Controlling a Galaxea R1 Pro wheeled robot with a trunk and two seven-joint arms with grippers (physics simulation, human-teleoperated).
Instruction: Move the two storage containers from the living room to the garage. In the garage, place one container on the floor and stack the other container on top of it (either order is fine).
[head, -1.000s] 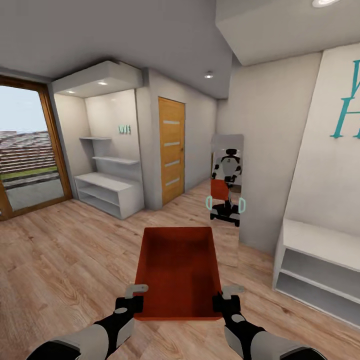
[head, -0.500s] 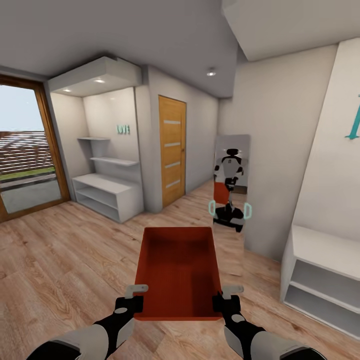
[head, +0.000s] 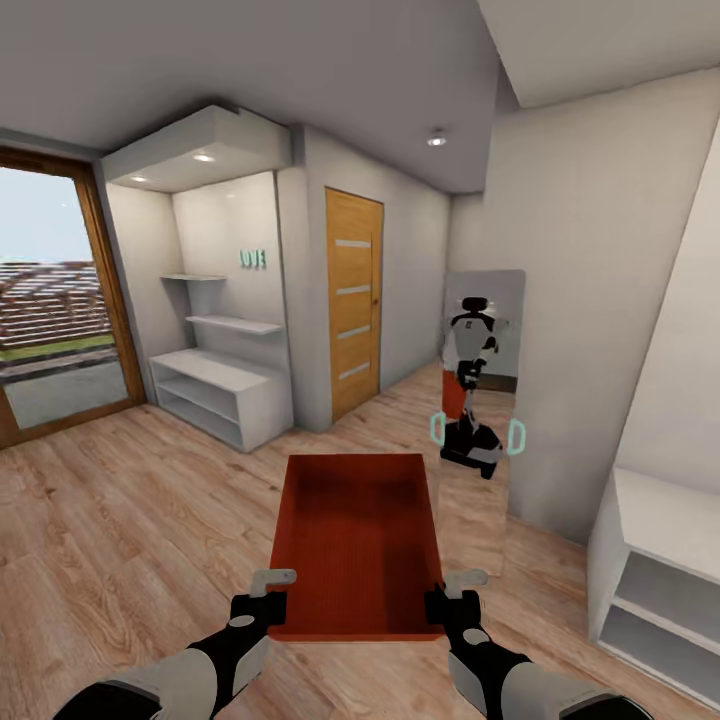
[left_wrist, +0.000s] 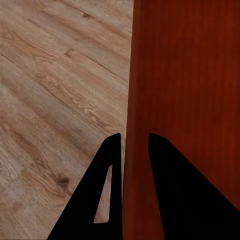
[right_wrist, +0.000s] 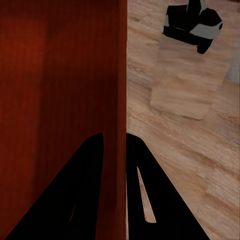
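I carry one orange-red storage container (head: 355, 545), open-topped and empty, level in front of me above the light wood plank flooring. My left gripper (head: 268, 592) is shut on its left wall near the close corner. The left wrist view has the black fingers (left_wrist: 107, 190) straddling that wall (left_wrist: 137, 125). My right gripper (head: 450, 592) is shut on the right wall, and the right wrist view shows its fingers (right_wrist: 142, 195) on either side of the wall (right_wrist: 121, 100).
A tall mirror (head: 480, 400) leans on the wall ahead right and reflects me. A wooden door (head: 353, 305) stands ahead, white shelves (head: 215, 385) left of it, a glass door (head: 55, 320) far left. A low white shelf unit (head: 660, 570) is close on my right.
The whole view has shifted: the mirror and the right shelf unit slid rightward and the wall lettering left the picture. The container and both grippers keep their place before me.
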